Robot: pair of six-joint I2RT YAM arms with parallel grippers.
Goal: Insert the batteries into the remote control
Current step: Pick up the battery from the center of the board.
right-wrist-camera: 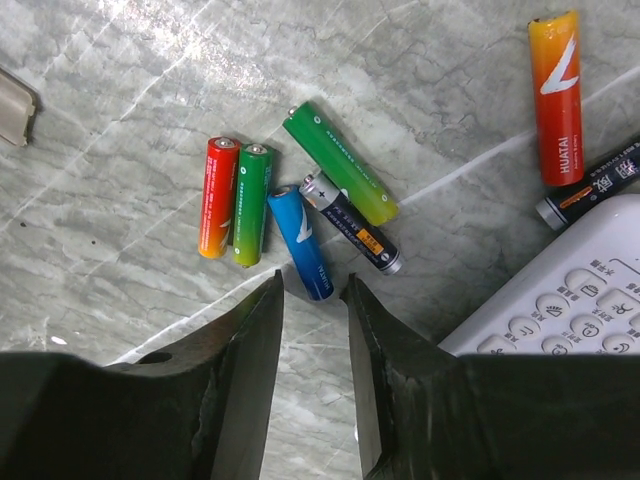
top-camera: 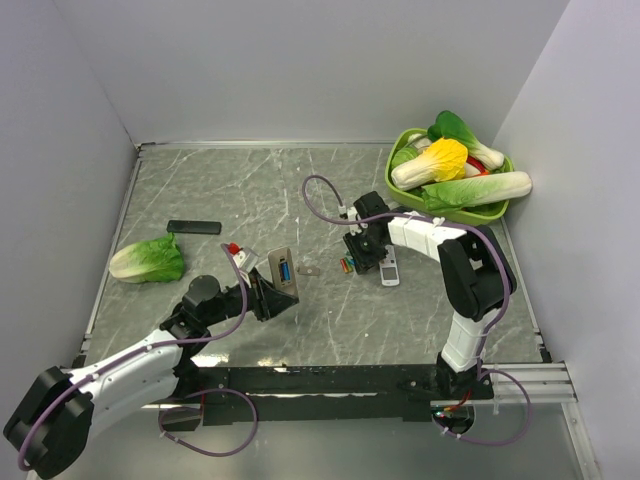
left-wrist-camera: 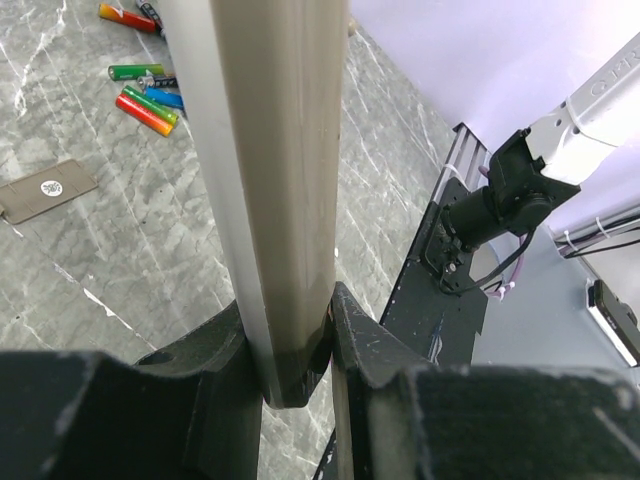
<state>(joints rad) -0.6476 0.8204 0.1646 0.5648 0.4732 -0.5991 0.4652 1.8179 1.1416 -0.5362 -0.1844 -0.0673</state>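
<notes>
While the left tool (left-wrist-camera: pixel 295 352) pinches the remote control (left-wrist-camera: pixel 270 180) by one end, the right tool (right-wrist-camera: pixel 313 300) hangs spread over the bench (right-wrist-camera: pixel 120 120). The batteries (right-wrist-camera: pixel 298 235) lie loose at its 12 o'clock, just beside the tips.

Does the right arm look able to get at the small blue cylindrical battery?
Probably yes: the open right gripper hovers over the blue battery, nothing covering it, though a black battery crowds it.
</notes>
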